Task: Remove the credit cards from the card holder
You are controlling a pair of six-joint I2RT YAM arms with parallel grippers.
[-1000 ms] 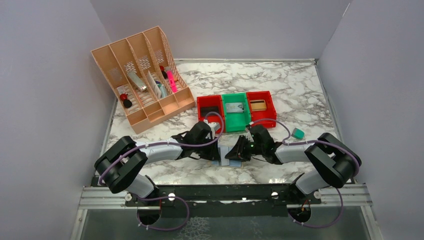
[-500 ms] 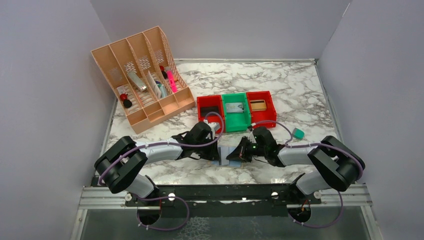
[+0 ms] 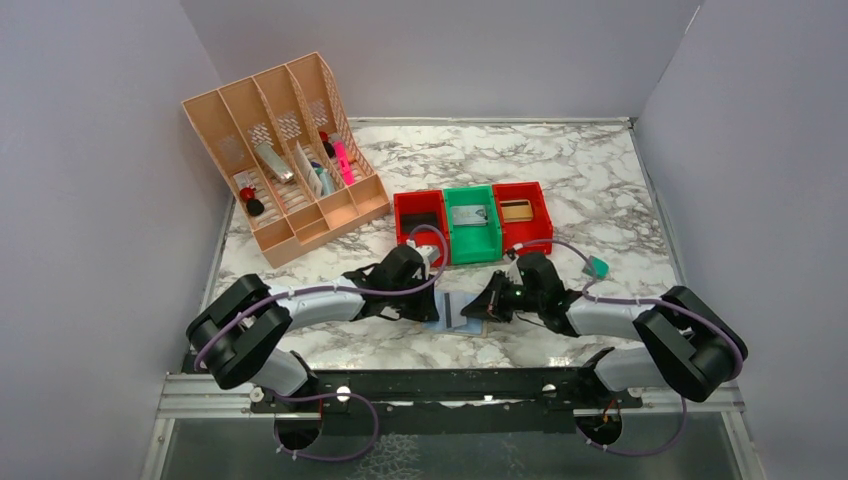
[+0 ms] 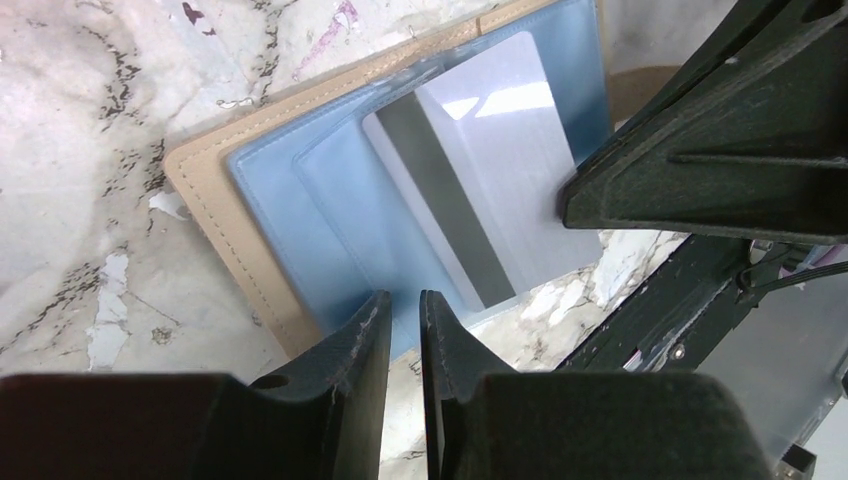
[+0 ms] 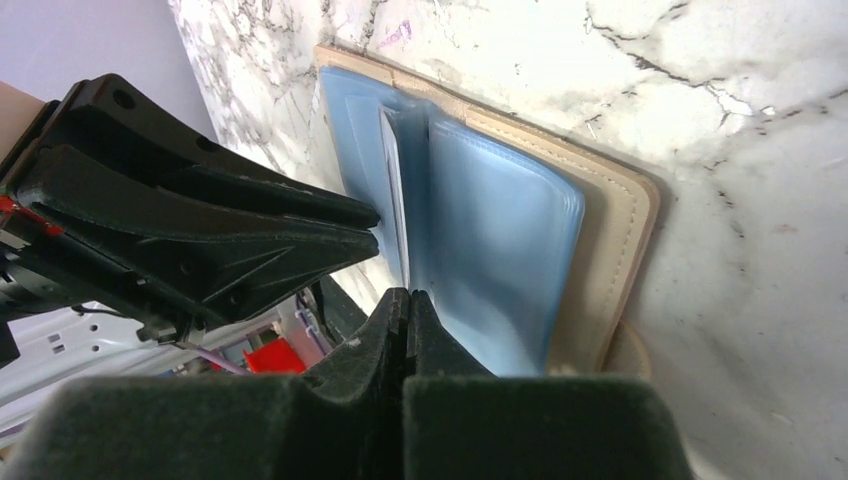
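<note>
The card holder [image 3: 437, 322] lies open on the marble, tan rim and pale blue panels up [image 4: 270, 200] [image 5: 500, 230]. A white credit card [image 4: 500, 150] with a dark stripe sticks partway out of a pocket toward the right; the right wrist view shows only its thin edge [image 5: 392, 190]. My right gripper [image 5: 405, 293] [image 3: 480, 308] is shut on that card's right end. My left gripper [image 4: 405, 297] [image 3: 430, 306] sits at the holder's left edge, jaws a narrow slit apart, with blue panel between the tips. Any other cards are hidden in the pockets.
Behind the holder stand a red bin [image 3: 420, 212], a green bin [image 3: 472, 232] and another red bin [image 3: 520, 228]. A peach file organizer [image 3: 285, 160] holding small items is at the back left. A small teal object [image 3: 597, 266] lies to the right.
My right gripper has shut on the card and drawn back to the right, sliding the card partway out of its pocket. The left gripper has stayed at the holder.
</note>
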